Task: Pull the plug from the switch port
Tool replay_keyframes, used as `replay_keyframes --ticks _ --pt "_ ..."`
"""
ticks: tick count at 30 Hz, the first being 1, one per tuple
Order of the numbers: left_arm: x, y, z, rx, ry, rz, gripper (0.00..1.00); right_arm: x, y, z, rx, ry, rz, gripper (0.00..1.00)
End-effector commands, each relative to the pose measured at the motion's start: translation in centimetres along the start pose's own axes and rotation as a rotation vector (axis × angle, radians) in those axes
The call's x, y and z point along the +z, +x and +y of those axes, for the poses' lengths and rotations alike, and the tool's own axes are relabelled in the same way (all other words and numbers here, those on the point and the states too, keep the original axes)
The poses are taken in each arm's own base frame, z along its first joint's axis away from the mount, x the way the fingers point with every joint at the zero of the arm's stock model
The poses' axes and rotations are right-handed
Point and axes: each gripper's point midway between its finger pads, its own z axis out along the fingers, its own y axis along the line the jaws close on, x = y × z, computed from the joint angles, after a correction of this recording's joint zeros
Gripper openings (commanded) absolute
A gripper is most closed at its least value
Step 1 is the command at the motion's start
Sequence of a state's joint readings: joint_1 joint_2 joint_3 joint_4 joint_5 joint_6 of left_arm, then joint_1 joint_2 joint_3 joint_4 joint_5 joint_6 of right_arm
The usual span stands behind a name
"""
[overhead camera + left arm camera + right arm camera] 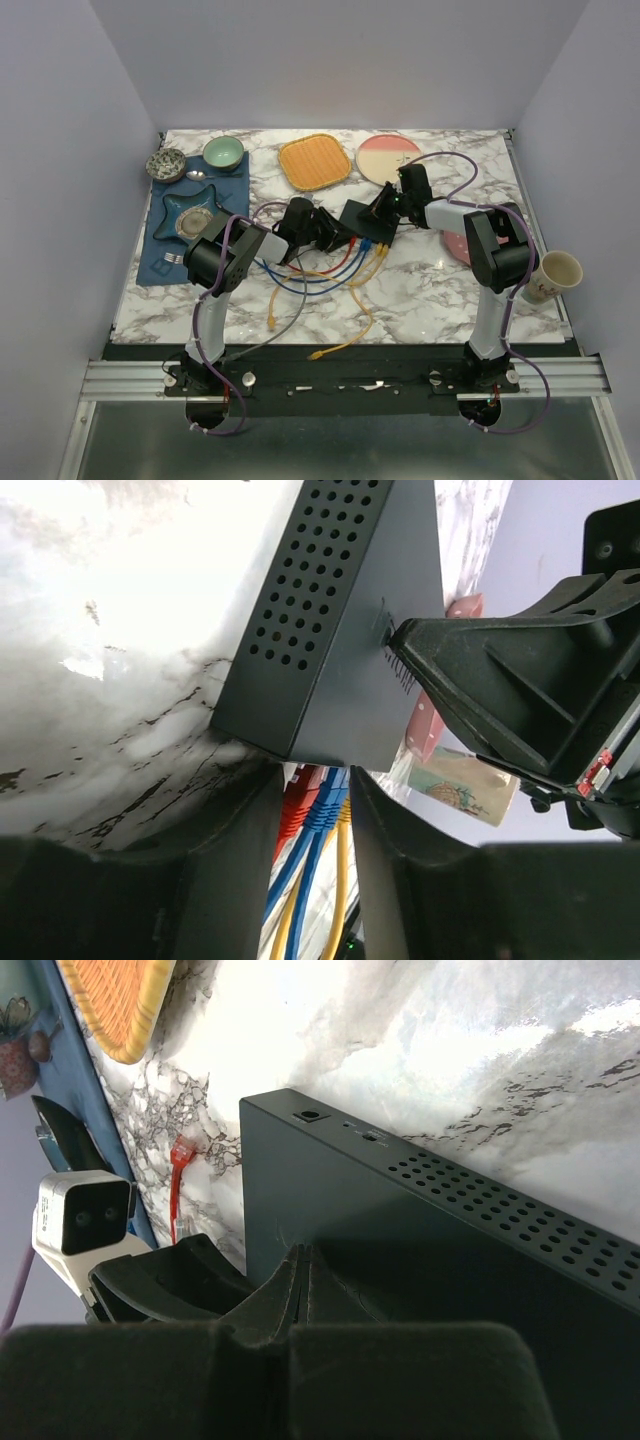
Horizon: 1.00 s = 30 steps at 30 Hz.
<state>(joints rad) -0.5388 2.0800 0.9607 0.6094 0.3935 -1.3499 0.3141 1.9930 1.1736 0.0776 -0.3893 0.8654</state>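
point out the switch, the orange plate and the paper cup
switch (350, 680), left wrist view, on its flat dark face
orange plate (315, 162), top external view, at its woven middle
paper cup (562, 268), top external view, in its open mouth

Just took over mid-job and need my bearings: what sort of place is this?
Probably a lab test booth: plain walls box in a marble-look table, a metal rail runs along its near edge, and bowls share the top with a network switch and loose cables.
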Motion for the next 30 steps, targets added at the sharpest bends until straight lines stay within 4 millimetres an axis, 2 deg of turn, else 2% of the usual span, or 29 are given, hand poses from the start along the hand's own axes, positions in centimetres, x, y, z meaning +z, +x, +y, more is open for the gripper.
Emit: replay_keyframes --ticks 1,7,15,20,30 --pt "-0.5 3.2 8.2 -0.031 -0.270 0.091 0.43 0.7 2.1 -2.8 0.027 0.084 0.061 0.01" --pt "-0.3 2.6 8.4 -0.031 -0.306 0.068 0.41 0.8 2.1 -2.8 0.027 0.083 0.062 0.01" --pt "0.3 2.4 8.1 -0.030 -0.304 0.070 0.33 0.9 2.2 -2.9 0.032 0.082 0.067 0.01" --pt "-0.4 3.2 8.8 -0.018 -0.308 0.101 0.45 1.0 2.2 -3.0 0.032 0.086 0.066 0.01" --pt "-0.7 3.3 8.9 -0.004 -0.304 0.107 0.46 1.0 2.2 -3.0 0.031 0.087 0.067 0.01"
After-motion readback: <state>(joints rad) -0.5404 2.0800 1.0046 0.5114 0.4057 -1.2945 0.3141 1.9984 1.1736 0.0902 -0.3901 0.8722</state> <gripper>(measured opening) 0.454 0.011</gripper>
